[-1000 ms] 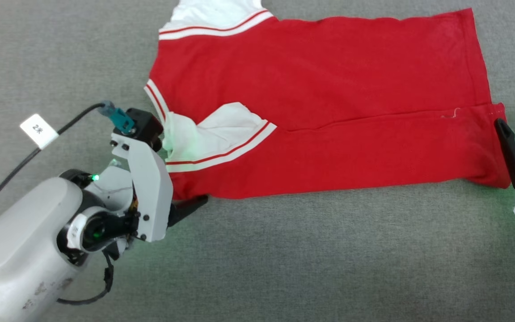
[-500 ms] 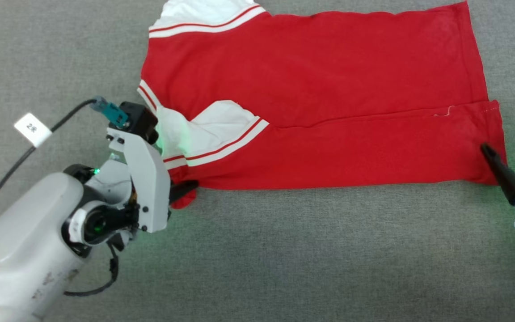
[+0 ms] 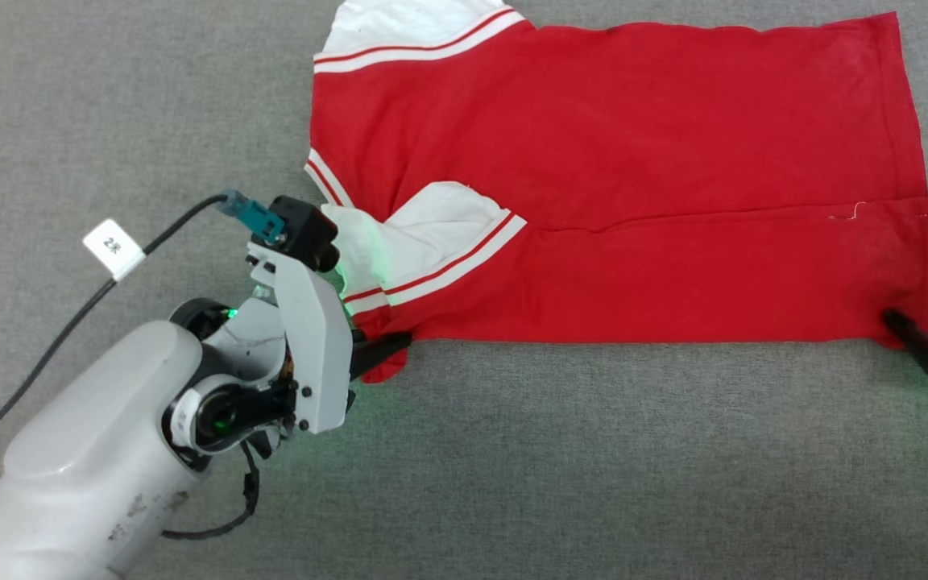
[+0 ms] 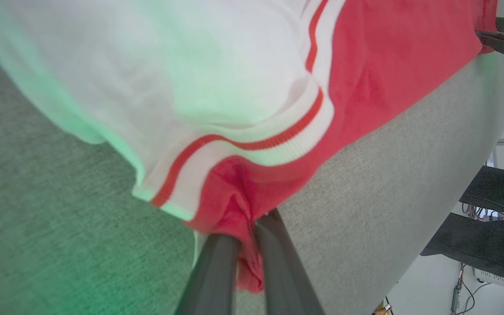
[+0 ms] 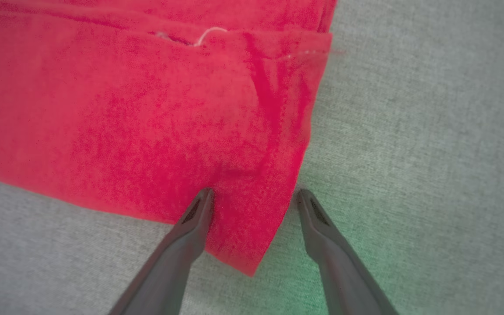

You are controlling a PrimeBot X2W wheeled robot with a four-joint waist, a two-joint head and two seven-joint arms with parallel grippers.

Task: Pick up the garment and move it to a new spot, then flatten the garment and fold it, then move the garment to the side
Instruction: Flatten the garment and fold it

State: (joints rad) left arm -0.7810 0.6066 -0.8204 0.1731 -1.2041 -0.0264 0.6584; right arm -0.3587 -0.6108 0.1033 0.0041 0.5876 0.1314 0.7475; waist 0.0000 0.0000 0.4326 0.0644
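Note:
The garment (image 3: 617, 161), red with white sleeves and red-white striped trim, lies flat on the grey surface, its near long edge folded over. My left gripper (image 3: 387, 350) is shut on the garment's near left corner, just below the folded-in white sleeve (image 3: 432, 234). In the left wrist view the two dark fingers (image 4: 217, 267) pinch bunched red cloth (image 4: 243, 205). My right gripper (image 3: 927, 322) stands open at the near right corner. In the right wrist view that red corner (image 5: 252, 236) lies between the spread fingertips (image 5: 199, 208).
A black cable with a white tag (image 3: 113, 248) runs across the grey surface (image 3: 593, 467) at the left. The left wrist view shows the table's near edge (image 4: 488, 144) with dark furniture (image 4: 497, 245) beyond it.
My left gripper has shut on the garment's near left corner. The right gripper has slid back so the right corner lies between its fingers. The head camera has shifted.

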